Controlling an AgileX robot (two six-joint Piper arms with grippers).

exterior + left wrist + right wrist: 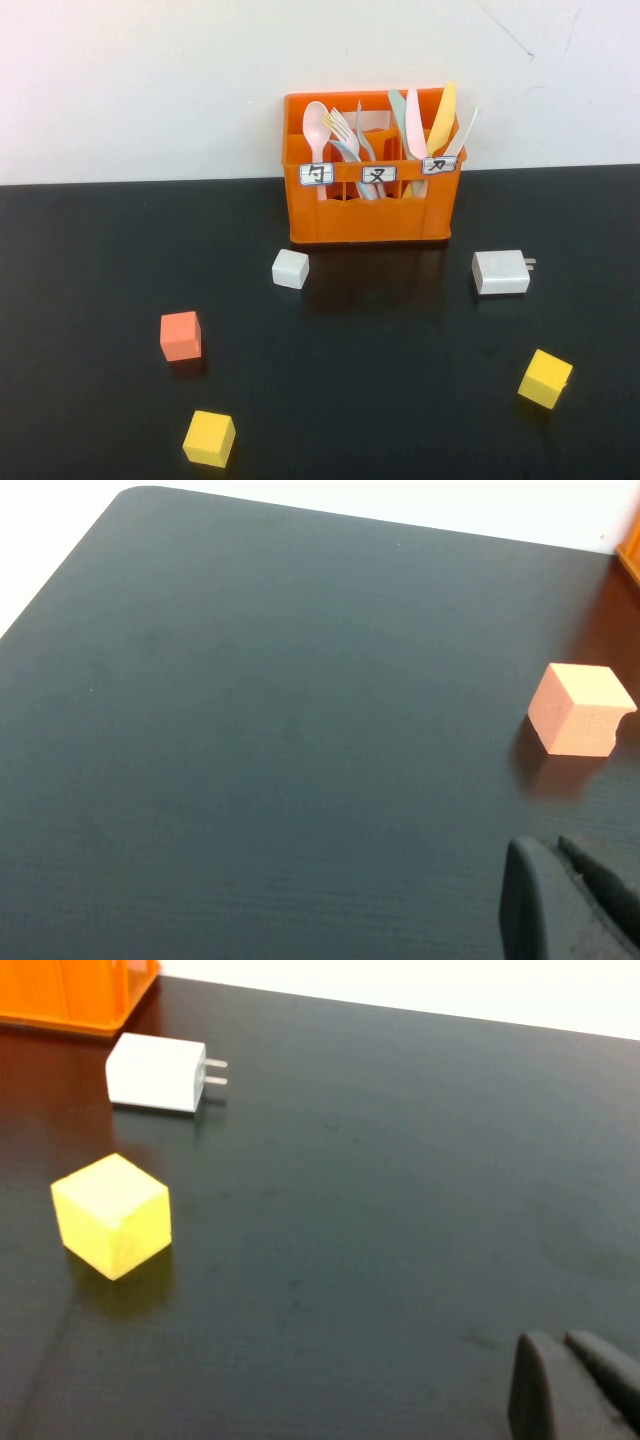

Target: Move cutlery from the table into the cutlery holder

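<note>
High view shows the pink spoon (317,125) and grey fork (345,135) upright in the orange cutlery holder (370,215) near the tabletop's (380,340) far edge, sorted by label, so left hand (565,900) and right hand (570,1385), each seemingly clenched, wait raised near the near corners.

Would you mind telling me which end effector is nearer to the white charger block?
Right. The right end effector is at the table's near right, with the white charger block ahead. The left end effector is near the salmon cube, farther off.
</note>
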